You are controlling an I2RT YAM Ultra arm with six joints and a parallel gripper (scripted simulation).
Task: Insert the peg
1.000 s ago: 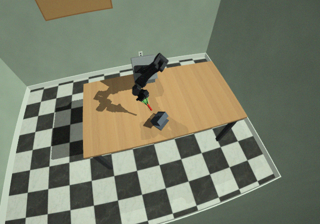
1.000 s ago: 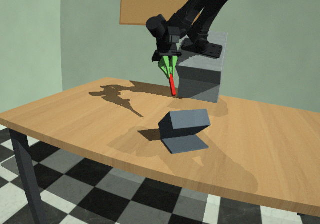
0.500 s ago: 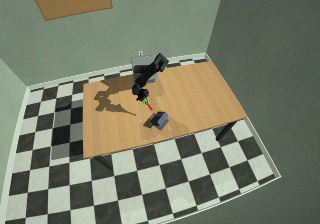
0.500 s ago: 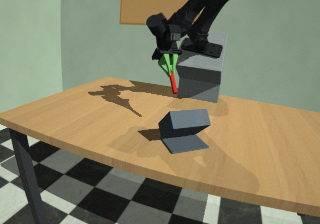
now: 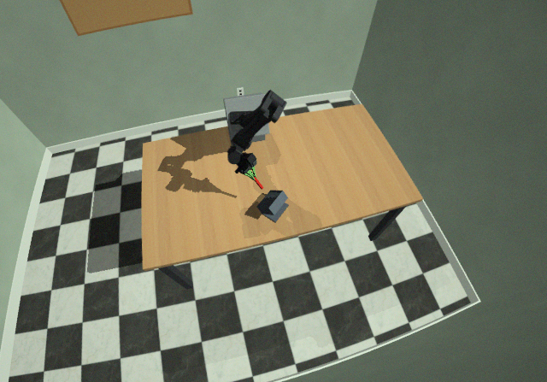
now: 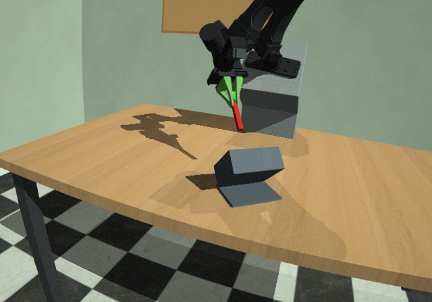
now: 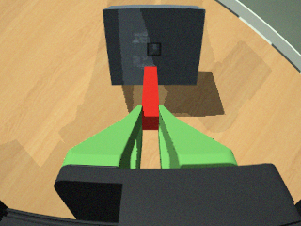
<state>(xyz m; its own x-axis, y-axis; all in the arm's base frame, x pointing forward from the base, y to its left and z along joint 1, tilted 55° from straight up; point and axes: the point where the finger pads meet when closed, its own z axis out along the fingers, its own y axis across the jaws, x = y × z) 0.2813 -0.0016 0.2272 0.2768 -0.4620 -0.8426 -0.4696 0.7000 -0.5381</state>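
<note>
Red peg [image 7: 150, 90] pinched in gripper [image 7: 150, 124], airborne, aimed at hole [image 7: 153, 48] in sloped panel [image 7: 179, 44]; slight lateral or angular offset risks tip jamming on rim

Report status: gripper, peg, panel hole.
Gripper shut on red peg. Peg in the air, short of the sloped panel, aimed at hole. Nothing between them.
</note>
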